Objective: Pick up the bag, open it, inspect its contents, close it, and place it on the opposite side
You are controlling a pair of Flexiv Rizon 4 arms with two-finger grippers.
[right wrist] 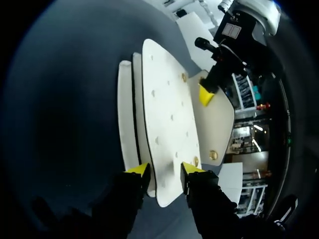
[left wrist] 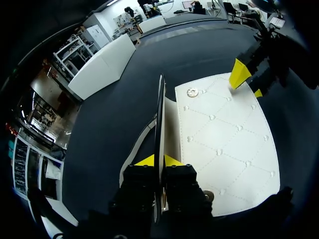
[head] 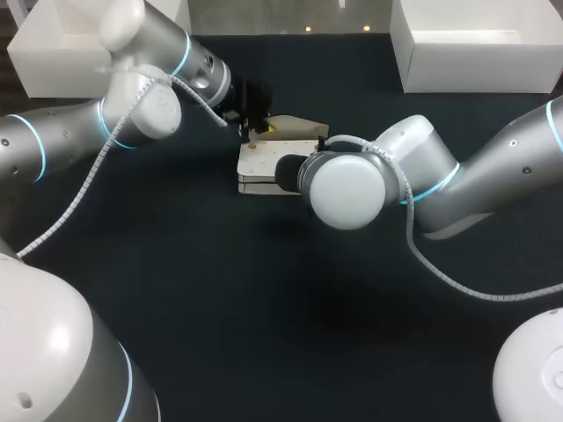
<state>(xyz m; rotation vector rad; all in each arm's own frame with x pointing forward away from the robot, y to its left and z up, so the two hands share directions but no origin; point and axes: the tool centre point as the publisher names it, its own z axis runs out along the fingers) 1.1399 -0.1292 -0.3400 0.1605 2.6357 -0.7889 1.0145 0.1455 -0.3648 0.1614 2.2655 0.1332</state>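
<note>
Pinching the flap (left wrist: 160, 117), left tool (left wrist: 158, 161); right tool (right wrist: 164, 172) is clamped on the bag (right wrist: 167, 112).

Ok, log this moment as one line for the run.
stage: opening | left tool: shut on flap, raised | right tool: shut on bag edge | bag: flat on table

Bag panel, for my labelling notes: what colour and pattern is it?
The bag is white, quilted in a diamond pattern; clearest in the left wrist view.

Dark matte bench (head: 264, 308), plain surface. One white box (head: 48, 66) at far left, one white open-top bin (head: 475, 69) at far right.
</note>
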